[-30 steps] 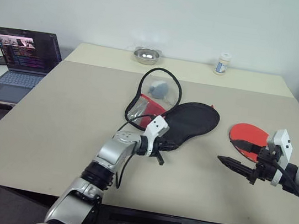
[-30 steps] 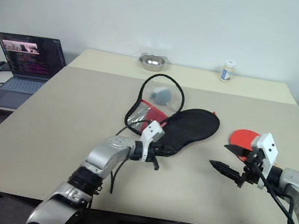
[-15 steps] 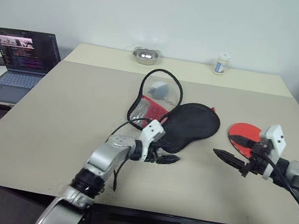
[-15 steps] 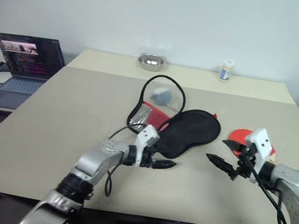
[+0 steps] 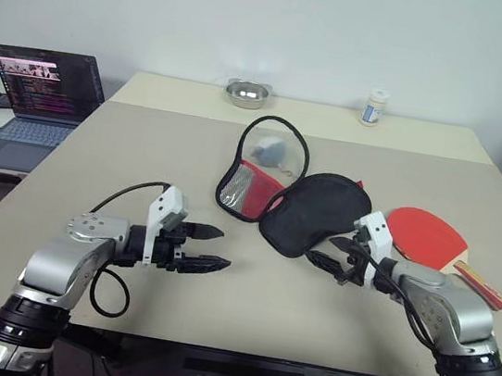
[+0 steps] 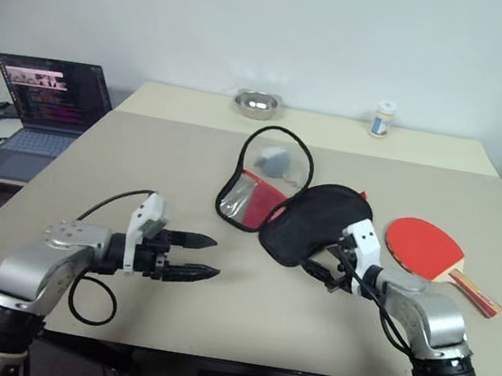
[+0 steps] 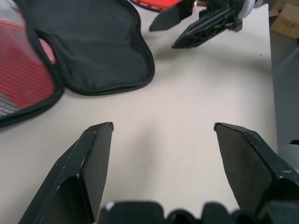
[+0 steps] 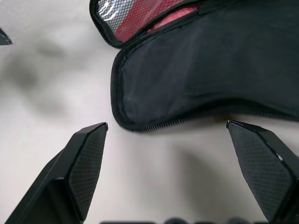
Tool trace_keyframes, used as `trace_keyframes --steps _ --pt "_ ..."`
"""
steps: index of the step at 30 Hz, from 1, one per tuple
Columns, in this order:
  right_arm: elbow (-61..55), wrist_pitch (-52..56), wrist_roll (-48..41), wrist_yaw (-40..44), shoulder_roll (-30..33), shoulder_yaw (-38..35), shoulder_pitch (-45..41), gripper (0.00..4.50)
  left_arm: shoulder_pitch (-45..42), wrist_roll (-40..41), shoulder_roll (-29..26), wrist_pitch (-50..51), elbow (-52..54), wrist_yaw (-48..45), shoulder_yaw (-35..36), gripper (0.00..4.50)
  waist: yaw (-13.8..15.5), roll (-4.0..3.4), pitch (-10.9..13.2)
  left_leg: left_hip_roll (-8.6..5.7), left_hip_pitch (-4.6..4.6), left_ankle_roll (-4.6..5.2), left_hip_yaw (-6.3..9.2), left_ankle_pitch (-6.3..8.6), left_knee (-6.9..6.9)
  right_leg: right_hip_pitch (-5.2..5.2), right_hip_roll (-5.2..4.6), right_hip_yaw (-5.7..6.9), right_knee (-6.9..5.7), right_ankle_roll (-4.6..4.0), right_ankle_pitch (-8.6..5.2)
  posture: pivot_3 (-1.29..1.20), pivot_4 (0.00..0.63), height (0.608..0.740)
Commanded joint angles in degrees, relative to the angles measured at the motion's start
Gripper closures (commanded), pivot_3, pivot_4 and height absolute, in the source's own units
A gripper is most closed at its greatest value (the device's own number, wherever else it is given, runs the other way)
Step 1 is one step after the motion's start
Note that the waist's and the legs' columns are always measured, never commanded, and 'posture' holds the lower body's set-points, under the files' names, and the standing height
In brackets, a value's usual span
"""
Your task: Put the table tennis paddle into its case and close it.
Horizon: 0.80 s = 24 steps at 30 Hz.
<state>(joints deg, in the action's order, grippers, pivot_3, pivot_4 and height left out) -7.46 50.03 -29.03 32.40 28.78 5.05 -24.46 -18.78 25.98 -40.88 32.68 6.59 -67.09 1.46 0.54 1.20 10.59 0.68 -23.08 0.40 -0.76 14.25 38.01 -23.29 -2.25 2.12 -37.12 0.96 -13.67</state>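
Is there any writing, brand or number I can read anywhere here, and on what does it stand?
Nothing here can be read.
Laptop: lines of text on the screen, too small to read.
Small bottle at the back of the table: a blue label, blurred.
Case: a red panel behind the clear front, no readable logo from here.
Table tennis paddle: plain red face, no print visible.

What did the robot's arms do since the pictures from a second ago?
The left pincer let go of the case, opened and pulled away to the robot's left. The right pincer, open all along, left its spot in front of the table tennis paddle and moved in to the case's near edge, so the paddle now shows whole. Case, paddle, bowl and bottle stayed put.
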Motion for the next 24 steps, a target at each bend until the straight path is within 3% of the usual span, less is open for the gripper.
trace_keyframes --steps 1,16,24 --pt "1.78 0.42 1.96 -0.24 -0.85 1.45 -2.03 0.0 -0.07 1.47 -1.01 -1.59 2.2 -0.64 1.44 0.75 0.0 0.0 0.0 0.0 0.0 0.0 0.01 0.0 -0.03 -0.01 0.0 0.01 0.0 0.0 0.0 0.0 0.15 0.74" --pt "13.62 0.12 7.54 -8.2 -15.89 2.14 -10.33 0.0 2.07 0.71 -5.04 -6.91 4.69 -5.12 0.28 0.75 -1.04 -0.01 0.0 0.29 0.12 -0.01 0.0 -0.01 -0.1 -0.07 0.23 -0.01 -0.16 -0.17 0.04 0.0 0.15 0.74" --pt "12.03 1.13 9.11 -5.46 -14.08 2.77 -9.62 2.71 2.49 1.13 -4.25 -6.66 5.74 -3.23 0.0 0.71 -1.01 -0.01 0.0 0.27 0.1 -0.01 -0.03 -0.01 -0.13 -0.08 0.2 -0.02 -0.12 -0.19 0.04 0.0 0.15 0.74"
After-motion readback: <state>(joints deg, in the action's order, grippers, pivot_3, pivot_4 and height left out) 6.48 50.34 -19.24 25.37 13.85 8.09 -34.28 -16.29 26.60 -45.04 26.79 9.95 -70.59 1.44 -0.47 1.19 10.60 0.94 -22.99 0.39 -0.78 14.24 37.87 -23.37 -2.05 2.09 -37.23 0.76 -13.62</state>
